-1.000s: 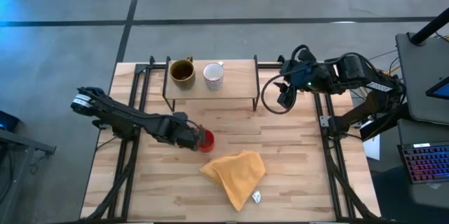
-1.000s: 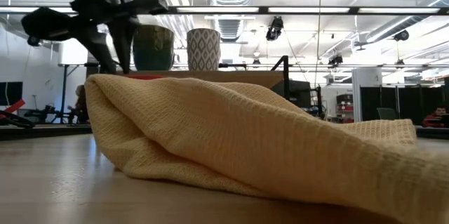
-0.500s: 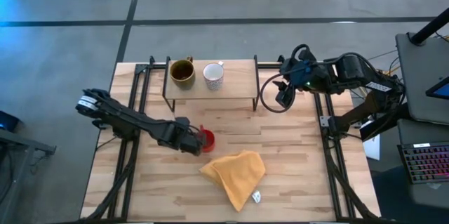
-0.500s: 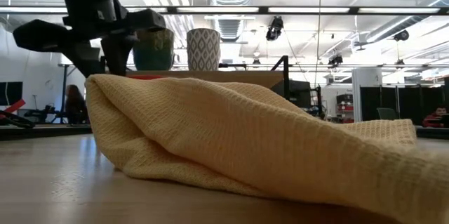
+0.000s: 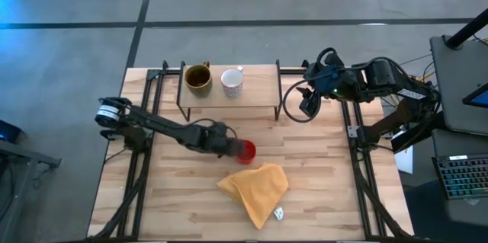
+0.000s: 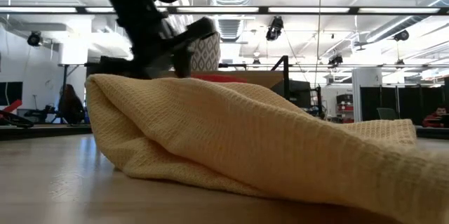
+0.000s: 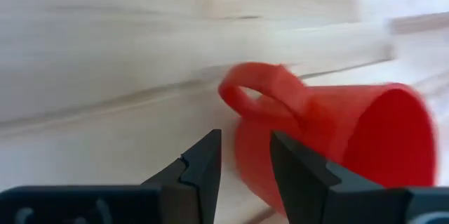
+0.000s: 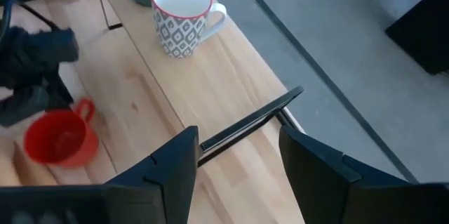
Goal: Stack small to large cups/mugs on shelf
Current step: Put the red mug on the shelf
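Observation:
The red mug (image 5: 245, 151) is at mid-table, just beyond the yellow cloth (image 5: 255, 186), with its mouth up. It also shows in the right wrist view (image 8: 59, 136). My left gripper (image 5: 227, 146) is at the mug's left side, part open. The olive-brown mug (image 5: 197, 78) and the white mug (image 5: 232, 81) stand on their bases on the shelf (image 5: 259, 83). My right gripper (image 5: 309, 104) waits open by the shelf's right end. In the low view the cloth (image 6: 245, 140) hides all but a thin strip of the red mug (image 6: 210, 78). My left gripper comes at the red mug from the table's left, slanting down. Its fingertips (image 7: 210, 143) stand close together at the mug's outer wall, beside the root of the handle (image 7: 237, 122). Whether they touch the handle or the wall, and whether the mug is off the table, I cannot tell.
The cloth lies crumpled at the near middle of the table. The shelf's black legs (image 8: 245, 122) stand at the far middle. A black cable loop (image 5: 297, 106) hangs by my right arm. Bare wood (image 5: 320, 159) lies to the right of the mug.
My left gripper stayed at the red mug for the first half second. It then went toward the table's right edge, and the mug went with it, staying upright. The mug now stands beyond the cloth's middle rather than its left end.

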Controlling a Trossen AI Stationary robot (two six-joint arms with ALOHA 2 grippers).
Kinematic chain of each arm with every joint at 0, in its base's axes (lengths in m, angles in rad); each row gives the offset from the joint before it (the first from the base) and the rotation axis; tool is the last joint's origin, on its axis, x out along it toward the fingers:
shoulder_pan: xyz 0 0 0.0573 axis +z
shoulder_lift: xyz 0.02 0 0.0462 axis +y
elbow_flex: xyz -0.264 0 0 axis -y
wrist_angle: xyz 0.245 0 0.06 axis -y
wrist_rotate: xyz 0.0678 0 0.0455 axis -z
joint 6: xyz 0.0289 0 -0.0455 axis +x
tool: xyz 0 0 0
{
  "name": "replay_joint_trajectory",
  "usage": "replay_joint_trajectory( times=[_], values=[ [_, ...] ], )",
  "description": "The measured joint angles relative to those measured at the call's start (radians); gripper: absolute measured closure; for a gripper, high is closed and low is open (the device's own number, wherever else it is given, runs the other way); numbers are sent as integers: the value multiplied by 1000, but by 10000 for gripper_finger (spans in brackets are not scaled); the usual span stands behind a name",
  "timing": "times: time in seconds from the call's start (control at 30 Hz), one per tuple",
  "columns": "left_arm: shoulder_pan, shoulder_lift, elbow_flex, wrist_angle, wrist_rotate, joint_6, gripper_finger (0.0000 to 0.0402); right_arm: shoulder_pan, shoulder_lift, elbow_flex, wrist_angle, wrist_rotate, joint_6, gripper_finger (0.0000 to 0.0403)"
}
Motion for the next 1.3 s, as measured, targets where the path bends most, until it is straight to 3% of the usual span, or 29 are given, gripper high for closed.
replay_joint_trajectory(
  times=[0.13, 0.27, 0.43, 0.67, 0.83, 0.97, 1.3],
  values=[
    [15, 20, 1, 68, 15, 67, 293, 0, 0, 0, -25, -2, 42, 209],
    [8, -10, 1, -87, 17, 67, 293, 0, 0, 0, -103, -21, 125, 209],
    [-23, -120, 0, -292, -46, 64, 293, 3, 0, -42, -163, -166, 294, 209],
    [-78, -326, -44, -420, -144, 71, 293, 83, 13, -233, -172, -306, 620, 228],
    [-149, -474, -124, -467, -146, 71, 293, 143, 31, -344, 60, -402, 883, 246],
    [-209, -576, -195, -467, -147, 65, 293, 186, 124, -355, 268, -400, 971, 245],
    [-310, -743, -299, -473, -216, 55, 293, 245, 452, -165, 128, -357, 1117, 201]
  ],
)
